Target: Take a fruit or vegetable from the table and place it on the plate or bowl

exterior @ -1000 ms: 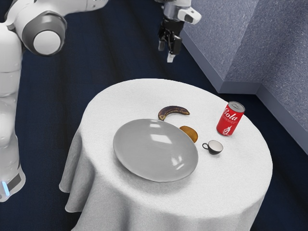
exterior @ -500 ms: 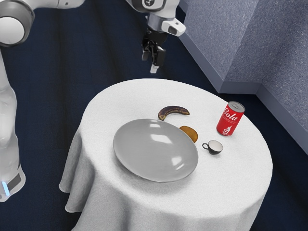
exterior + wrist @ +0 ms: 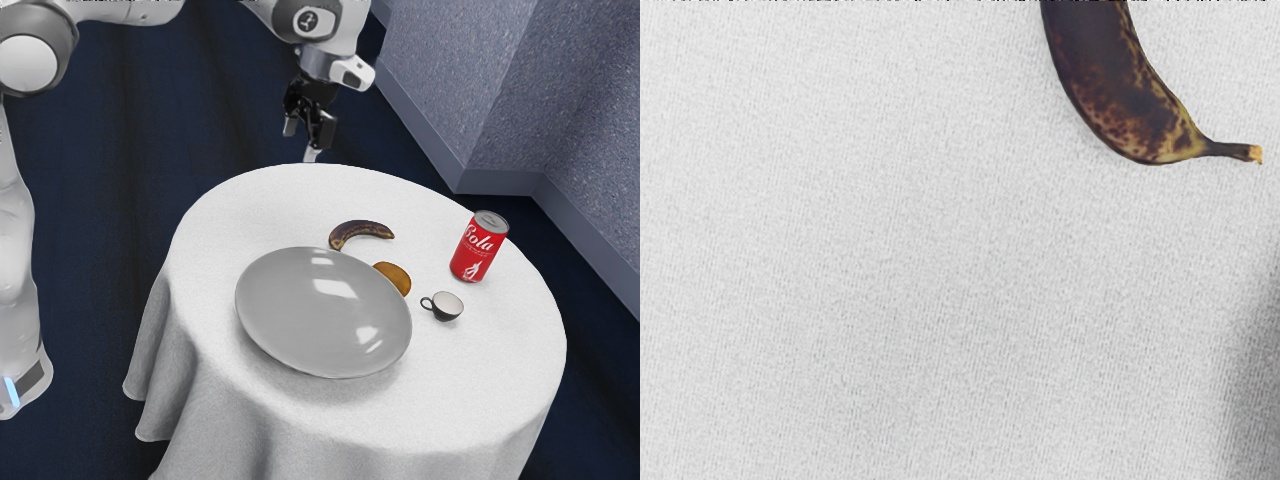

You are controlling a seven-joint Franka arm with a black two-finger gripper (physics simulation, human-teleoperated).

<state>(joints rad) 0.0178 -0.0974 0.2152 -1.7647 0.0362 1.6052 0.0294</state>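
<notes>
Arm sweeps in from the exterior view's upper left, wrist bent down, and the gripper (image 3: 300, 140) hangs above the far edge of the table (image 3: 470, 400), fingers parted, nothing between them

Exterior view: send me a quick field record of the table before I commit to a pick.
gripper: over far side of table, jaws open, empty
banana: dark, spotted, lying just beyond the plate
plate: grey, empty, mid-table
brown item: partly behind the plate's rim, kind unclear
cola can: upright, toward the exterior view's right
cup: small, in front of the can
status: nothing picked yet
</notes>
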